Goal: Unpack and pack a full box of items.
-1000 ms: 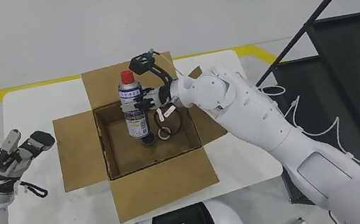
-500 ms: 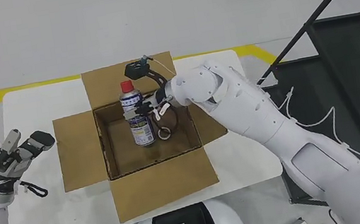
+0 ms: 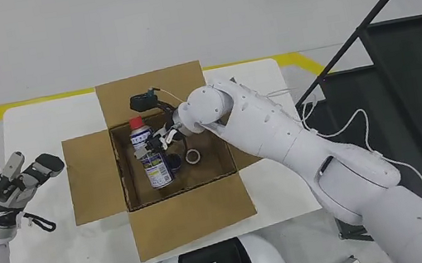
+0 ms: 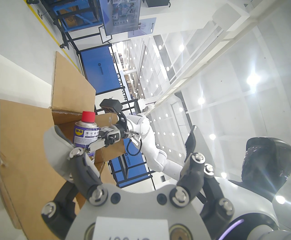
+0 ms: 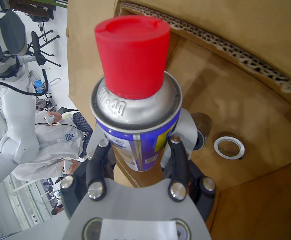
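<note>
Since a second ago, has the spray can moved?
Yes. In the top view the spray can, held by the right end effector, has shifted away from the cardboard box's far wall, toward its near-left corner.

Glossy white arms [image 3: 279, 137] trail black cables [image 5: 45, 81]; the left claw [image 4: 121, 135] has grey pads [image 4: 55, 145], black links [image 4: 84, 172], silver screws [image 4: 97, 195].

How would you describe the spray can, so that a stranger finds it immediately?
Look at the open cardboard box on the white table. Inside it, the right gripper holds a tall spray can tilted well over. Its red cap sets it apart from the small white ring beside it.
</note>
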Tool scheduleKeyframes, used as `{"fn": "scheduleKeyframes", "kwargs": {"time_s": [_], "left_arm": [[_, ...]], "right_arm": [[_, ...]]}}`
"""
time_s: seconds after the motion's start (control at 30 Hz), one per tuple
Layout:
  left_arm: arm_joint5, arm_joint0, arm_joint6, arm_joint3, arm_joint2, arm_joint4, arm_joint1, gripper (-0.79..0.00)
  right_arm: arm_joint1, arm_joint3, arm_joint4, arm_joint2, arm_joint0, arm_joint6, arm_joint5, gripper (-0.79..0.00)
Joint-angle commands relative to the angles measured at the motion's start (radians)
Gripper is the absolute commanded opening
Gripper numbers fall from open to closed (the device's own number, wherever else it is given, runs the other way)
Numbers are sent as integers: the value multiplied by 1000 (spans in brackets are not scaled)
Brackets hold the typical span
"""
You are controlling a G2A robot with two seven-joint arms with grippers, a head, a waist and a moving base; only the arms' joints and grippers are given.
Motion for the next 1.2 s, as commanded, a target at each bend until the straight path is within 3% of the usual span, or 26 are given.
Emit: {"fn": "scheduleKeyframes", "kwargs": {"time_s": [0.0,0.5,0.53,0.57,0.6,0.63,0.93,1.17], "left_arm": [[0,0,0,0,0,0,0,0],[0,0,0,0,0,0,0,0],[0,0,0,0,0,0,0,0],[0,0,0,0,0,0,0,0],[0,0,0,0,0,0,0,0],[0,0,0,0,0,0,0,0],[0,0,0,0,0,0,0,0],[0,0,0,0,0,0,0,0]], "right_arm": [[-17,40,17,-12,9,-2,-18,-785],[-144,268,54,-104,72,34,-19,-785],[-152,283,57,-107,75,37,-22,-711],[-161,298,62,-109,78,42,-25,-548],[-168,313,64,-111,82,42,-28,-172],[-176,326,65,-114,85,44,-30,0],[-226,428,76,-118,111,54,-58,0],[-237,469,79,-98,125,28,-118,0]]}}
